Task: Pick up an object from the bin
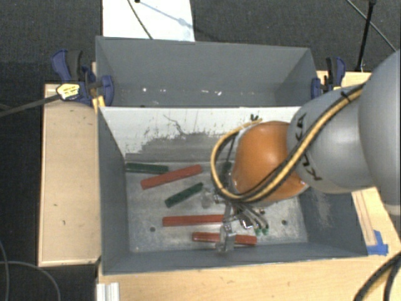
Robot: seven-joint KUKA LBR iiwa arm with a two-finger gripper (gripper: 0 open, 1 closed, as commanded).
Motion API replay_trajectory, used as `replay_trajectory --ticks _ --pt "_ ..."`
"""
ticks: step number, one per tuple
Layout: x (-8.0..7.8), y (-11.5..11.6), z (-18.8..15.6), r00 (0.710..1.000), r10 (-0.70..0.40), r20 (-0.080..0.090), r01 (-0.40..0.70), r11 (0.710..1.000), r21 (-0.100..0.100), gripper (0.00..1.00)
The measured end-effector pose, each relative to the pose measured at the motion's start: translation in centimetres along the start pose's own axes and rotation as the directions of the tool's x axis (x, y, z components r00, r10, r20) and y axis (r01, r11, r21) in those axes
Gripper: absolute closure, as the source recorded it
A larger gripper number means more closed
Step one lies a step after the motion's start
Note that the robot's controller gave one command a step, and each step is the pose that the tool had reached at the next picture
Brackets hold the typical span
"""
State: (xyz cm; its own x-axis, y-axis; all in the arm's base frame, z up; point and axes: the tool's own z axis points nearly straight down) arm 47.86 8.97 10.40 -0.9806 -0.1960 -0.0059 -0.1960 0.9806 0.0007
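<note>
Gripper: my gripper [224, 240] is down low in the grey metal bin [113, 200], close to the front wall and a bit right of the middle.
Grip: I cannot tell whether it is open or closed, and I cannot make out anything held in it.
Directly under me: a short, flat red stick [205, 236] lies along the front of the floor. I'm right on top of it, one end poking out to my left and the other to my right.
Contact: whether I'm touching that stick or just above it, I cannot tell.
Just beside me: the small green tips of my gripper's thin metal rods are near the stick's right end.
Next out: a longer red stick [188, 220] lies just behind the short one, roughly parallel to it.
Further back: a dark green stick [183, 194] lies tilted, mid-floor.
Beyond that: a long red stick [171, 177] slants toward the back.
Far left corner: another dark green stick [146, 167] lies flat near the left wall, well apart from me.
Above me: my round orange wrist cover [263, 158] hangs over the right half of the floor, with yellow-and-black cables [216, 163] looping round it.
Arm: the grey arm [351, 143] comes in from the right, over the rim.
</note>
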Motion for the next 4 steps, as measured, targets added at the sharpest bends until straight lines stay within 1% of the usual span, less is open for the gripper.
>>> replay_trajectory --ticks 1,2,3,4 --pt "0.1 -1.1 3.3 0.997 0.074 0.002 -0.074 0.997 0.0 0.0" --pt "-0.3 0.9 3.2 1.0 -0.009 0.009 0.009 1.0 0.002 0.0" --pt "0.0 1.0 3.3 1.0 -0.007 -0.001 0.007 1.0 0.0 1.0" --pt "-0.2 1.0 -2.5 1.0 -0.003 0.002 0.003 1.0 0.001 1.0"
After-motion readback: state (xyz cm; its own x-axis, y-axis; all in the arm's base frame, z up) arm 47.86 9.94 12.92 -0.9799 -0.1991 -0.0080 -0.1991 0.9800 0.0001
